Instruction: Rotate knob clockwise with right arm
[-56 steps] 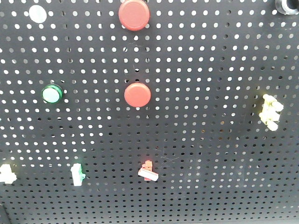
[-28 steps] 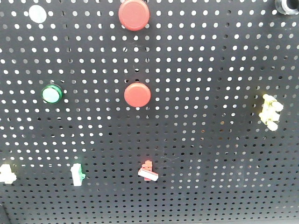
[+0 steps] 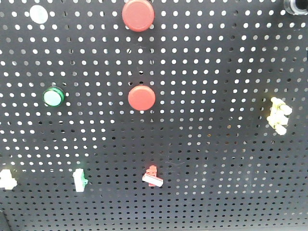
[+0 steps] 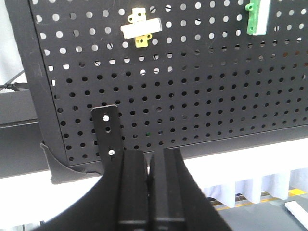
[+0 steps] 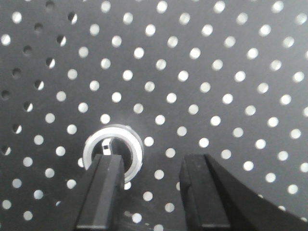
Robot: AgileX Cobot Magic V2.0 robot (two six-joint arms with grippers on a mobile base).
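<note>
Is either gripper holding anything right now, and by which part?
Nothing is held. The right gripper is open; the silver-ringed black knob sits off to one side, not clamped. The left gripper is shut, empty.

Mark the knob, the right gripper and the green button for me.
knob (image 5: 123, 150), right wrist view, on its dark centre inside the silver ring.
right gripper (image 5: 151, 166), right wrist view, midway between its two fingertips.
green button (image 3: 53, 96), front-facing view, on the middle of its cap.
</note>
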